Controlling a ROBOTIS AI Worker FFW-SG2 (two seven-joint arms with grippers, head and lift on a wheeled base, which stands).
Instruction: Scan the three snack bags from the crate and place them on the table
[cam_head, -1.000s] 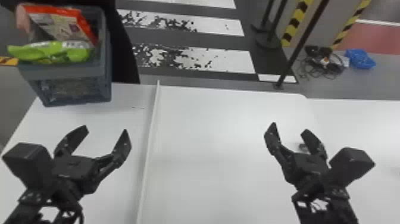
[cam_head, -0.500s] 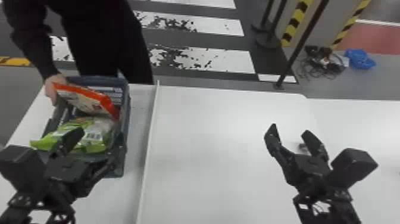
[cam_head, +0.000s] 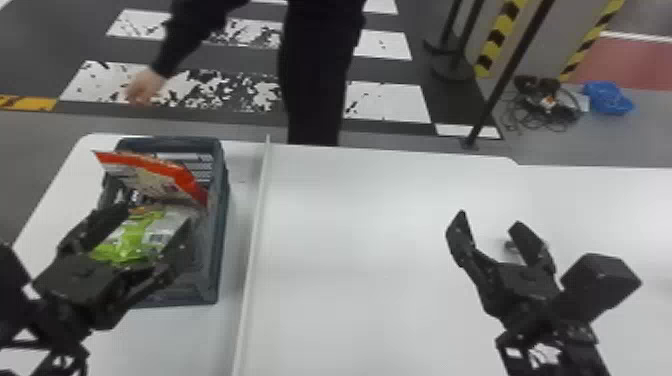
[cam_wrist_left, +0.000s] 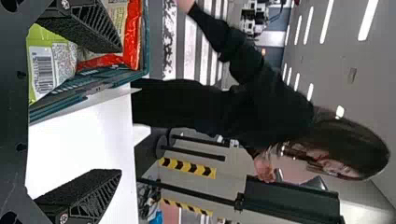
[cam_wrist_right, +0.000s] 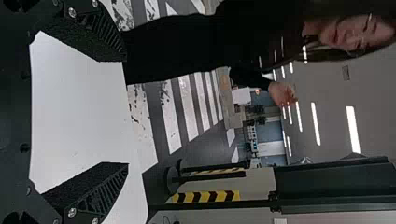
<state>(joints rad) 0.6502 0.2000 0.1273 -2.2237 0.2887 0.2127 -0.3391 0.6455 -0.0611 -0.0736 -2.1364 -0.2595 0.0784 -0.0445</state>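
The crate stands on the table's left part. In it, an orange-red snack bag leans at the far side and a green bag lies nearer; I cannot make out a third bag. My left gripper is open over the crate's near part, partly covering the green bag. In the left wrist view, the orange-red bag and green bag appear beside the open left gripper. On the right, my right gripper is open above the white table, as is the right gripper in its wrist view.
A raised white strip runs front to back just right of the crate. Behind the right gripper's fingers, a small dark object is partly hidden. Beyond the far edge, barrier posts and a blue bag are on the floor.
The crate has come from the far left edge to beneath my left gripper. A person's hand that held its rim has let go and drawn back. My left gripper has shifted slightly left.
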